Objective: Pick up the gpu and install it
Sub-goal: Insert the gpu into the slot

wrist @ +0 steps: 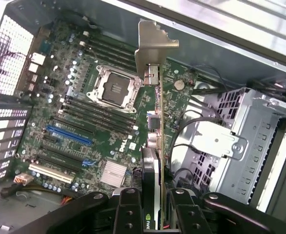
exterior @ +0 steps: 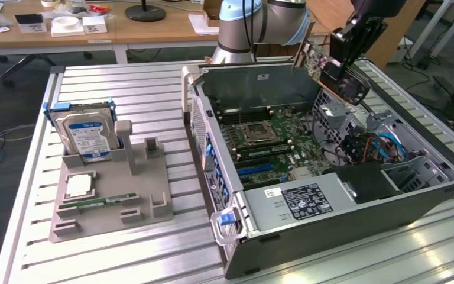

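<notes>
My gripper (exterior: 344,62) is shut on the gpu (exterior: 353,87) and holds it in the air over the far right corner of the open computer case (exterior: 330,225). The card hangs tilted, its brownish board (exterior: 311,58) toward the exterior view's left and its black fan low. In the wrist view the gpu (wrist: 156,126) shows edge-on between my gripper (wrist: 155,210) fingers (wrist: 128,212), with its silver bracket (wrist: 150,46) at the far end. It hovers above the motherboard (wrist: 109,141), apart from the blue slot (wrist: 67,135) and the white slot (wrist: 50,171).
A grey fixture (exterior: 109,198) at the exterior view's left holds a hard drive (exterior: 89,136), a processor (exterior: 80,186) and a memory stick (exterior: 101,203). Inside the case are the processor socket (wrist: 114,88), a metal drive cage (wrist: 250,141) and loose cables (exterior: 373,148).
</notes>
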`<state>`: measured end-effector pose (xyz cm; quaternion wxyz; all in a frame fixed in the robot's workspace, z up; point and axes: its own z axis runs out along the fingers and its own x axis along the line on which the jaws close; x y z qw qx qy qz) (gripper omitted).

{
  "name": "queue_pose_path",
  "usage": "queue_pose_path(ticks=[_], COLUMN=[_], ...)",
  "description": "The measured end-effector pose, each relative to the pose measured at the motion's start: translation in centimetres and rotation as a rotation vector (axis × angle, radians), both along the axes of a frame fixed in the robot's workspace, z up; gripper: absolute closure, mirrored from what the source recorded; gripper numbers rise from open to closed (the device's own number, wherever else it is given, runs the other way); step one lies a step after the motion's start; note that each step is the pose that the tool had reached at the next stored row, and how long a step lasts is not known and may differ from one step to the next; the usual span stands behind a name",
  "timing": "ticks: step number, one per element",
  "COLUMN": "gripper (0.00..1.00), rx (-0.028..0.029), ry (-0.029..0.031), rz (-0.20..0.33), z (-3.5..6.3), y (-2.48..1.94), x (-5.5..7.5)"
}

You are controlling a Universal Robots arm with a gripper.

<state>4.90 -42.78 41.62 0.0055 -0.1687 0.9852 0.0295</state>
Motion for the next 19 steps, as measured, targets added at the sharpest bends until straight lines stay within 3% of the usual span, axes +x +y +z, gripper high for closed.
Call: queue_pose_path(ticks=[19], gripper=[0.73], rx=[0.0], ry=[-0.0014], rz=[0.15], z=[0.0], y=[0.0], x=[0.0])
